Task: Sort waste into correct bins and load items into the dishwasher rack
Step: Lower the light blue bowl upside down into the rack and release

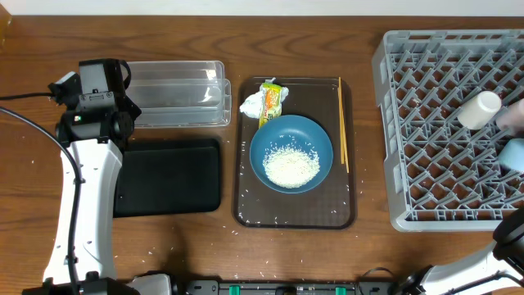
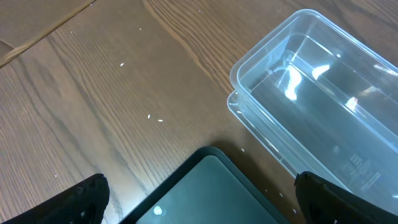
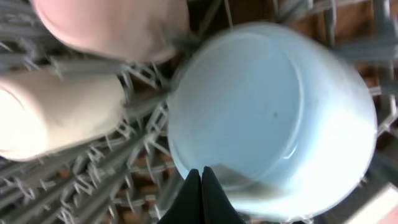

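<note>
Two dishes are in the rack, and the small bowl is being seated beside the cup.

The small light-blue bowl (image 3: 267,118) lies on the dividers of the dishwasher rack (image 1: 426,123), just beside the white cup (image 1: 479,109) and a blurred pinkish piece (image 3: 112,25) I cannot identify. The right jaws are together with their tips at the bowl's rim; whether they nip it I cannot tell. This looks like the placing step of rack loading. Next, the bowl must be freed and the arm lifted clear towards the brown serving tray (image 1: 246,205), where the chopsticks (image 1: 343,123), the large blue bowl (image 1: 315,135) of rice (image 1: 291,168), the tissue (image 1: 251,104) and the wrapper (image 1: 270,100) wait. The left jaws hang wide apart above the desk (image 2: 93,93), over the black tray (image 2: 211,186) and near the clear tub (image 2: 323,93).
</note>
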`<state>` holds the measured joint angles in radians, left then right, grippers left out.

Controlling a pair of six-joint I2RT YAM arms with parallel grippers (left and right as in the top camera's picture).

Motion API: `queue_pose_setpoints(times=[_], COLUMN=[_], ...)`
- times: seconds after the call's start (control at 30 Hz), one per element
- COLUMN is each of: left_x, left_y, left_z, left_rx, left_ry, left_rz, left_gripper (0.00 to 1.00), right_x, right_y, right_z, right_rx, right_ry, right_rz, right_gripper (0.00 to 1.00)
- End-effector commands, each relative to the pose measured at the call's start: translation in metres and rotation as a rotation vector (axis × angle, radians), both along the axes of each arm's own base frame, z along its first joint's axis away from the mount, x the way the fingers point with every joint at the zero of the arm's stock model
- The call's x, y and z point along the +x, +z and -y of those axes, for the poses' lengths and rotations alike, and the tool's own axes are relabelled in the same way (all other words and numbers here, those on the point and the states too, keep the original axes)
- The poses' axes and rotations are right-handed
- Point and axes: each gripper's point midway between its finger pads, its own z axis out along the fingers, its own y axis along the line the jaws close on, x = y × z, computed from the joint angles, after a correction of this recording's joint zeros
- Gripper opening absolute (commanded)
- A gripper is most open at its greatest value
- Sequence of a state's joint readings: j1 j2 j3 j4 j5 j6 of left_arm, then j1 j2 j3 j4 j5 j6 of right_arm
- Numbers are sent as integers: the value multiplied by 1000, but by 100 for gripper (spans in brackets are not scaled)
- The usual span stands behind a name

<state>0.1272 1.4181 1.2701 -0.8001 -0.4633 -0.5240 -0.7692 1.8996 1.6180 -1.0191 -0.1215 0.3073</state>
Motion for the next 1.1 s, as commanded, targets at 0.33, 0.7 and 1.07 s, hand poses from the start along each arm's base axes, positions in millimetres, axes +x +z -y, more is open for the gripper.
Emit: queue_pose_setpoints(times=[0.33, 0.7, 1.07], left_x=[-1, -1, -1], left_y=[0, 0, 0], left_z=[-3, -3, -3], left_rx=[11, 11, 11], left_ry=[14, 14, 14], left_rz=[-2, -2, -2], left_gripper=[98, 98, 98], right_x=[-39, -24, 3], right_y=[75, 90, 16], right_z=[-33, -15, 24], right_rx=[-48, -146, -142], right_ry=[-12, -14, -36], right_rz=[28, 116, 41], right_gripper=[1, 1, 1])
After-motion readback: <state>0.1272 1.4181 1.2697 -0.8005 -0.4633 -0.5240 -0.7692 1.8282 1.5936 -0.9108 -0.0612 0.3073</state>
